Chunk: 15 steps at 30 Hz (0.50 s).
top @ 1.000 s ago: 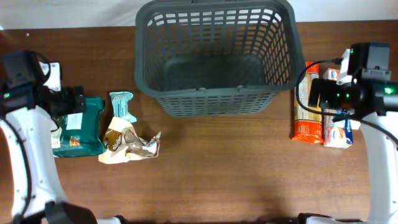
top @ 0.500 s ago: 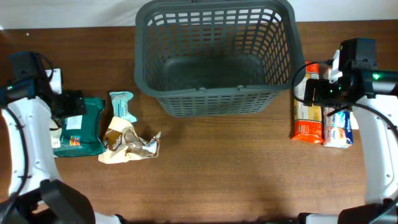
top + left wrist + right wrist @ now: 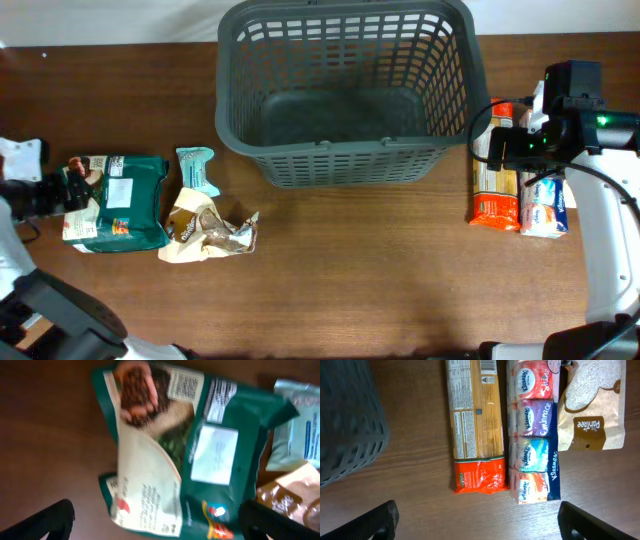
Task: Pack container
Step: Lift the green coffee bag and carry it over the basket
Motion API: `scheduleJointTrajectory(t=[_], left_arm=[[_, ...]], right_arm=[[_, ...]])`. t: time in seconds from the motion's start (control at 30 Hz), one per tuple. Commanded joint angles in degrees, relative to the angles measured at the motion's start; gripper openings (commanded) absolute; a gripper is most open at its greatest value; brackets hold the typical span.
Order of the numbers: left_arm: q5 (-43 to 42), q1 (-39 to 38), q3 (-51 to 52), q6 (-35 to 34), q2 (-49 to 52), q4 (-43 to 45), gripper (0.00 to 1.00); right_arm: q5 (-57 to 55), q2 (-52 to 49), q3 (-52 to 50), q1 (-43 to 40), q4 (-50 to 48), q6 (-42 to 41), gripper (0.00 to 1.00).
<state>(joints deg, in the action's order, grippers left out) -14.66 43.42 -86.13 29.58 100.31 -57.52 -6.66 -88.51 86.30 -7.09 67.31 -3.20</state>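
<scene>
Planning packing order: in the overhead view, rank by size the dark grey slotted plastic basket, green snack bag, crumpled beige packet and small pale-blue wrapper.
Largest first:
dark grey basket
green snack bag
crumpled beige packet
pale-blue wrapper

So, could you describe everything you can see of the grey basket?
The container is a large dark grey basket, plastic by its look, rectangular with rounded corners, slotted lattice walls and a solid base. It stands upright and empty at the far middle of the brown table. Nothing but the table visibly touches it.
</scene>
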Motion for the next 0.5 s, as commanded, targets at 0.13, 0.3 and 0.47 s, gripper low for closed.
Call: scheduleJointTrajectory(t=[0.13, 0.3, 0.47], left_arm=[[-7.54, 1.38, 0.26, 4.72, 7.72, 3.30, 1.00], [-8.83, 1.20, 0.26, 0.74, 14.82, 4.79, 1.00], [-11.45, 0.87, 0.26, 0.42, 18.80, 5.75, 0.97]], right_arm=[[-1.11, -0.37, 1.09, -0.15, -0.02, -0.02, 0.99], [-1.14, -0.37, 1.09, -0.15, -0.02, -0.02, 0.99], [-1.11, -0.37, 1.09, -0.15, -0.02, -0.02, 0.99]])
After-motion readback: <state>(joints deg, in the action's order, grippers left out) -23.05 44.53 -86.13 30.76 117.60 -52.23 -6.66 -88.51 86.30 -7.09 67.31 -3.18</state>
